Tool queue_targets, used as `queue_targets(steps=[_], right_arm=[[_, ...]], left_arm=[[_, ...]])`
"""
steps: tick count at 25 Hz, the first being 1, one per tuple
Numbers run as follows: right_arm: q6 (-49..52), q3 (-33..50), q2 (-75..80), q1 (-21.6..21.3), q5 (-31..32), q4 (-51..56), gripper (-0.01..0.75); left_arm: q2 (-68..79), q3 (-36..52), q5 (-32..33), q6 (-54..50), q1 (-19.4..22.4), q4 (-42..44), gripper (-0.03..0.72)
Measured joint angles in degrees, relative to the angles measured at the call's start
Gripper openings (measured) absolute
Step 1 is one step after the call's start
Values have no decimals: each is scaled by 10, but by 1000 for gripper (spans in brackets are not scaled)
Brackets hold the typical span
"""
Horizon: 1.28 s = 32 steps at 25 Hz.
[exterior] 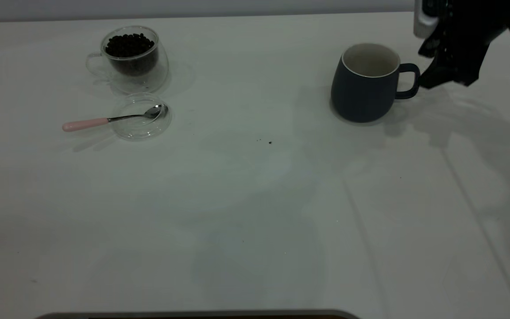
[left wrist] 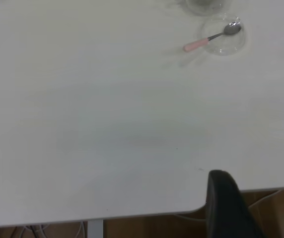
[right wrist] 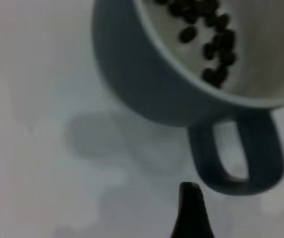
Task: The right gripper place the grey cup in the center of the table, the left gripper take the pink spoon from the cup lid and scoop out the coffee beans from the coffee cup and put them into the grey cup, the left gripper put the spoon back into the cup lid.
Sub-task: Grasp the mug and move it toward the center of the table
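Right at the far right of the large white table (exterior: 246, 212), the black right gripper (exterior: 427, 79) hangs just beside the loop handle of the dark blue-grey ceramic mug (exterior: 365, 86), tip close to the handle but not visibly around it; its fingers are spread wide, just starting to close. The mug sits well off to the right, not in the centre, so that first placement looks undone. Curiously, the right wrist view shows a few dark coffee beans (right wrist: 206, 29) already inside the mug. Over on the left, the clear double-walled glass cup (exterior: 133, 57) is full of beans, and the pale pink-handled teaspoon (exterior: 109, 119) rests untouched with its bowl in the clear round lid (exterior: 142, 117). The left gripper (left wrist: 258, 208) waits at the table edge, fingers apart and empty. Scooping and the spoon's return all seem left to do.
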Motion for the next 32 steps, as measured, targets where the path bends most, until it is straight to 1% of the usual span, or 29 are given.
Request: queue_targets(steps=[5, 8, 11, 19, 24, 27, 32], right_arm=[[-40, -2, 8, 3, 2, 19, 577], [-60, -4, 20, 15, 1, 56, 576], [-61, -6, 33, 33, -4, 94, 565], [-61, -10, 46, 87, -22, 178, 506], [-61, -14, 47, 129, -29, 192, 498], [-61, -32, 54, 154, -30, 210, 497], [-61, -66, 71, 179, -29, 249, 496]], left_arm=[[0, 0, 0, 0, 0, 0, 370], [0, 0, 0, 0, 0, 0, 370], [0, 0, 0, 0, 0, 0, 370], [0, 0, 0, 0, 0, 0, 370], [0, 0, 0, 1, 0, 0, 370], [0, 0, 0, 1, 0, 0, 370], [0, 0, 0, 1, 0, 0, 370]])
